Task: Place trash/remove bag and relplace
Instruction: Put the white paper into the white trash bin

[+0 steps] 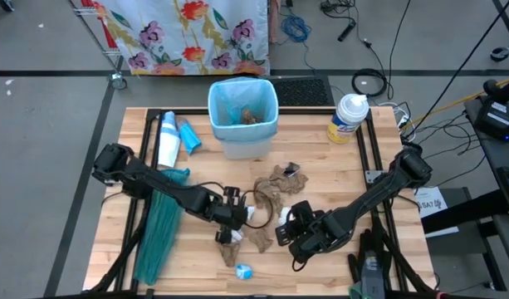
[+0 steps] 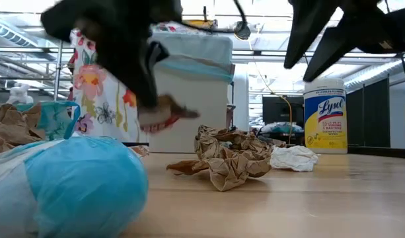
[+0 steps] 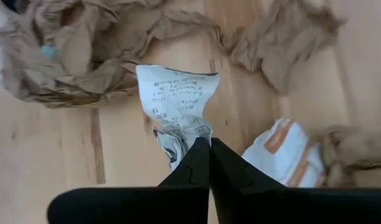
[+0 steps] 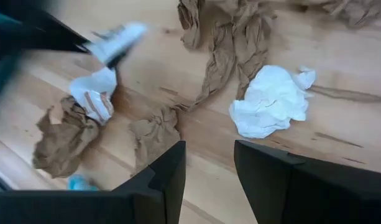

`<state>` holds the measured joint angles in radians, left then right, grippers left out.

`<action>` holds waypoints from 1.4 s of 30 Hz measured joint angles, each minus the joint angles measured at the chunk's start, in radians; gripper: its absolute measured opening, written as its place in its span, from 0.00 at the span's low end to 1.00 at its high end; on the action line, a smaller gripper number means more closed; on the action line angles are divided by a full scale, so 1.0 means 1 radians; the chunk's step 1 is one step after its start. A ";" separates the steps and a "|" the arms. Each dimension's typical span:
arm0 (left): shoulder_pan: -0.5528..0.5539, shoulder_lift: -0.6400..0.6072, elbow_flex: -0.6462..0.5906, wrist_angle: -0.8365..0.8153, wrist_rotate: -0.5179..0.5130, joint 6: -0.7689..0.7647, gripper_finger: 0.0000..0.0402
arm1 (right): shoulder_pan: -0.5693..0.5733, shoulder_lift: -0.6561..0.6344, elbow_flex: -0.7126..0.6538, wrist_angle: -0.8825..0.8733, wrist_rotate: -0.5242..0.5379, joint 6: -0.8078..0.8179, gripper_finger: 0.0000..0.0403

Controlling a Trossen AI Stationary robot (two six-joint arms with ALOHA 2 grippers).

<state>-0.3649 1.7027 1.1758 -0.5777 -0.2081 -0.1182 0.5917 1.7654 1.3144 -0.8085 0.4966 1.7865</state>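
Note:
My left gripper (image 3: 209,142) is shut on a white printed paper slip (image 3: 178,99) in the scatter of trash at the table's middle (image 1: 242,214). My right gripper (image 4: 209,149) is open and holds nothing. It hovers just right of the left gripper (image 1: 286,226), above the wood near a white paper wad (image 4: 271,99). Crumpled brown paper towels (image 1: 275,191) lie around both grippers. The bin (image 1: 242,116) stands at the far edge, lined with the pale-blue bag (image 1: 217,98), with brown scraps inside. The teal-green bag (image 1: 159,232) lies along the left side. My left gripper pinches the crumpled end of the printed slip (image 3: 181,140) between its two fingertips. The rest of the slip sticks out beyond the fingers. In the right wrist view the slip (image 4: 119,38) appears lifted clear of the table, with its shadow below it.
A Lysol wipes canister (image 1: 348,118) stands at the far right. A white tube (image 1: 167,137) and a blue roll (image 1: 188,135) lie left of the bin. A blue wad (image 1: 243,270) sits near the front edge and fills the low view's near left (image 2: 76,185).

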 joint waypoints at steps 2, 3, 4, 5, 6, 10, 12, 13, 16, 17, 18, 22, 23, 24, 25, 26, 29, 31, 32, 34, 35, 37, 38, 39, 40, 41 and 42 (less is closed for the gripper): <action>-0.002 0.000 0.054 -0.061 -0.001 -0.016 0.00 | 0.001 0.016 0.000 0.014 -0.005 -0.008 0.32; -0.003 0.000 0.082 -0.097 -0.003 -0.028 0.00 | 0.001 0.021 0.000 0.026 -0.006 -0.016 0.32; -0.004 0.000 0.111 -0.131 -0.009 -0.034 0.00 | 0.001 0.027 0.000 0.038 -0.007 -0.024 0.32; -0.005 0.000 0.139 -0.164 -0.014 -0.034 0.00 | 0.001 0.031 0.000 0.048 -0.007 -0.032 0.32; -0.005 0.000 0.169 -0.201 -0.019 -0.035 0.00 | 0.001 0.033 0.000 0.054 -0.006 -0.041 0.32; -0.012 0.000 0.283 -0.326 -0.031 -0.035 0.00 | 0.001 0.033 0.000 0.070 -0.005 -0.078 0.32; -0.015 0.000 0.335 -0.367 -0.033 -0.035 0.00 | 0.001 0.033 0.000 0.070 -0.005 -0.099 0.32; -0.016 0.000 0.361 -0.381 -0.033 -0.038 0.00 | 0.001 0.033 0.000 0.072 -0.005 -0.108 0.32; -0.016 0.000 0.443 -0.430 -0.049 -0.082 0.00 | 0.001 0.033 0.000 0.072 -0.007 -0.131 0.32; -0.016 -0.005 0.470 -0.448 -0.057 -0.086 0.00 | 0.001 0.033 0.000 0.072 -0.007 -0.135 0.32; -0.015 -0.011 0.493 -0.468 -0.066 -0.087 0.00 | 0.001 0.033 0.000 0.072 -0.007 -0.142 0.32; -0.005 -0.045 0.574 -0.528 -0.121 -0.092 0.00 | 0.001 0.033 0.000 0.072 -0.007 -0.173 0.32; 0.001 -0.058 0.587 -0.552 -0.134 -0.106 0.00 | 0.001 0.033 0.000 0.072 -0.007 -0.179 0.32; 0.012 -0.071 0.599 -0.560 -0.139 -0.113 0.00 | -0.001 0.033 0.000 0.071 -0.007 -0.184 0.32; 0.025 -0.091 0.608 -0.564 -0.142 -0.120 0.00 | -0.002 0.033 0.000 0.071 -0.007 -0.191 0.32; 0.038 -0.116 0.610 -0.574 -0.144 -0.128 0.00 | -0.006 0.033 0.000 0.072 -0.007 -0.200 0.32; 0.091 -0.182 0.611 -0.582 -0.149 -0.135 0.00 | -0.017 0.033 0.000 0.072 -0.007 -0.214 0.32; 0.138 -0.224 0.610 -0.585 -0.149 -0.124 0.00 | -0.027 0.033 0.000 0.074 -0.007 -0.228 0.32; 0.165 -0.240 0.610 -0.578 -0.149 -0.106 0.00 | -0.030 0.033 0.000 0.077 -0.007 -0.233 0.32; 0.231 -0.271 0.610 -0.555 -0.145 -0.066 0.00 | -0.036 0.033 0.000 0.079 -0.006 -0.237 0.32; 0.269 -0.284 0.610 -0.544 -0.128 -0.045 0.00 | -0.039 0.033 0.000 0.079 -0.005 -0.237 0.32; 0.354 -0.297 0.610 -0.511 -0.058 0.014 0.00 | -0.046 0.032 0.000 0.077 -0.005 -0.237 0.32; 0.401 -0.301 0.610 -0.484 -0.001 0.040 0.00 | -0.050 0.032 0.000 0.076 -0.005 -0.236 0.32; 0.447 -0.301 0.610 -0.461 0.058 0.062 0.00 | -0.056 0.032 0.000 0.075 -0.005 -0.233 0.32; 0.498 -0.300 0.610 -0.446 0.118 0.085 0.00 | -0.058 0.032 0.000 0.076 -0.005 -0.224 0.32; 0.546 -0.298 0.610 -0.434 0.181 0.106 0.00 | -0.061 0.032 0.000 0.075 -0.004 -0.215 0.32; 0.593 -0.298 0.610 -0.424 0.233 0.129 0.00 | -0.062 0.032 0.000 0.072 -0.004 -0.204 0.32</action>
<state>0.2278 1.4048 1.7859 -1.0015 0.0245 0.0104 0.5294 1.7976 1.3144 -0.7361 0.4926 1.5822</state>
